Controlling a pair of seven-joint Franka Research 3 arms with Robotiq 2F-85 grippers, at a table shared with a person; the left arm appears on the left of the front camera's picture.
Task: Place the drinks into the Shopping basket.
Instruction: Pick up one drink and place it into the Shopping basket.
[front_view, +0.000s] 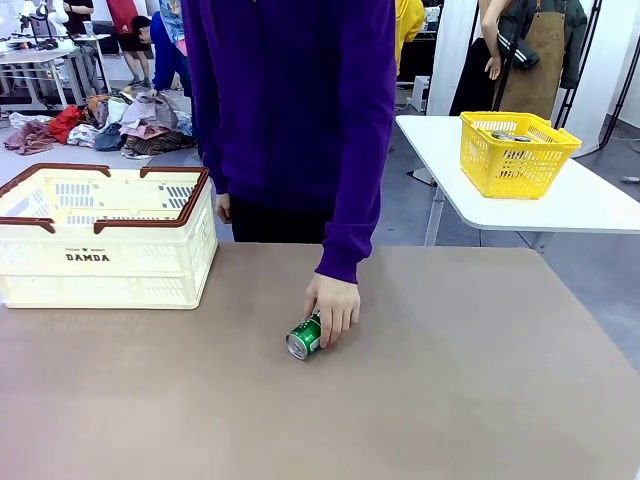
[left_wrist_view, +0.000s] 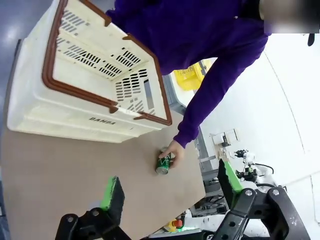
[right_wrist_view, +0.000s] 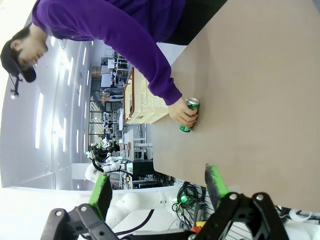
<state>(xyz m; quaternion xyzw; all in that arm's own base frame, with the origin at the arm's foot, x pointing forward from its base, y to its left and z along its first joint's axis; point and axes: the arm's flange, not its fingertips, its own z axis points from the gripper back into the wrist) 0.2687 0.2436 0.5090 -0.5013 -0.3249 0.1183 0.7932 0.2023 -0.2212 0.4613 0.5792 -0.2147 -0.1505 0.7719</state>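
Near the middle of the brown table (front_view: 450, 390) – a green can (front_view: 304, 337) under a person's hand (front_view: 335, 308).
On its side, silver end turned toward seven o'clock in the front view, the green can (left_wrist_view: 163, 165) (right_wrist_view: 189, 115) lies with the person's hand touching it from one o'clock, fingers curled over its top; a purple sleeve (front_view: 345, 200) runs up from that hand toward twelve. At ten o'clock from the can, well apart, stands the Shopping basket (front_view: 100, 272) – cream, brown-rimmed, upright at the table's far left edge. At two o'clock, beyond the table, a yellow basket (front_view: 518, 152) sits on a white table (front_view: 580, 205). In its wrist view the left gripper (left_wrist_view: 168, 175) hangs above the table with green-padded fingers spread wide and nothing between them; the right gripper (right_wrist_view: 157, 181) likewise shows its fingers apart, holding nothing.
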